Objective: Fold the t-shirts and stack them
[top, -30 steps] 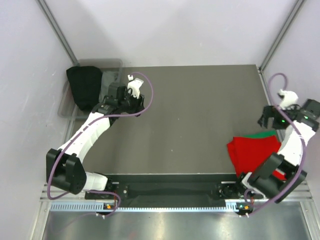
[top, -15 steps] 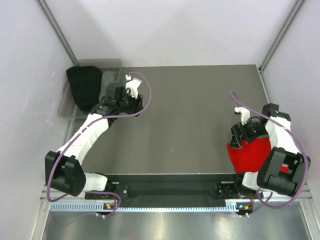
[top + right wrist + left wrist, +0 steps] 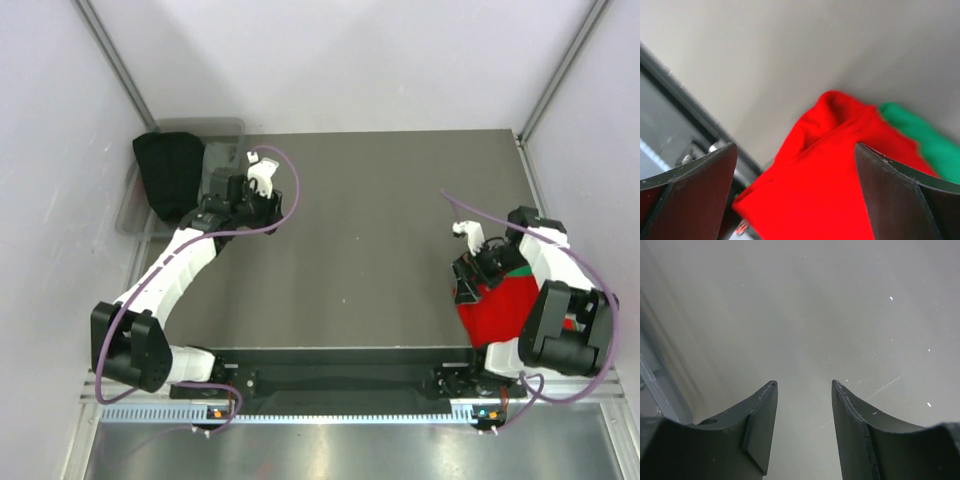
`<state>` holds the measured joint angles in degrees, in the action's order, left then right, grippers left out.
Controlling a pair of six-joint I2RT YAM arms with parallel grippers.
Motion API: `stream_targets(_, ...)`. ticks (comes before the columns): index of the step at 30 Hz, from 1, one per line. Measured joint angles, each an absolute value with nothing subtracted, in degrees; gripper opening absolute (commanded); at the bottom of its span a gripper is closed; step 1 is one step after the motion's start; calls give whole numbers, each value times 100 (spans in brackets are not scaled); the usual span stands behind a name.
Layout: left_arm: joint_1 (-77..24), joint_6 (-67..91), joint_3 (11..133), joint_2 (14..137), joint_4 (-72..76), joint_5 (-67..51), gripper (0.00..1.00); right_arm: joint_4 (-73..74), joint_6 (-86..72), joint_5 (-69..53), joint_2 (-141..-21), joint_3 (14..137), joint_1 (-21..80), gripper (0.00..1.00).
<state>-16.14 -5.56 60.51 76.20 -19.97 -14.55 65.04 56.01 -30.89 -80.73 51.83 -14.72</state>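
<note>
At the far left corner a clear bin holds a dark cloth. The left fingers hang just beside it, moderately apart with nothing between them and only bare tabletop below. A careless swing from there could knock the bin's wall. That arm is also well apart from the clothes, so it cannot pin anything down.

At the right near edge, the red t-shirt lies bunched on top of the green t-shirt, of which only a strip shows. The right fingers are spread wide just above the red heap, gripping nothing.

A deep pinch could probably catch both shirts at once. A grab on a thick fold rather than a hem would likely leave the shirt twisted. A pull toward the near edge might drag the pile off the tabletop.
</note>
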Motion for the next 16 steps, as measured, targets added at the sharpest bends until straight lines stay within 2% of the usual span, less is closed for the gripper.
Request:
stream_targets(4,-1592,-519,6020,7620,-1997,-1461,52,6198,5194,-3044,-7765,5474,-1247,100)
stream_targets(8,-1581,-473,6020,7618,-1970,-1476,52,5999,4674,-3072,-7828,6418,-1214,100)
stream_targets(16,-1529,-429,5817,7448,-1822,-1476,53,5006,3524,-3181,-8582,6982,-897,100)
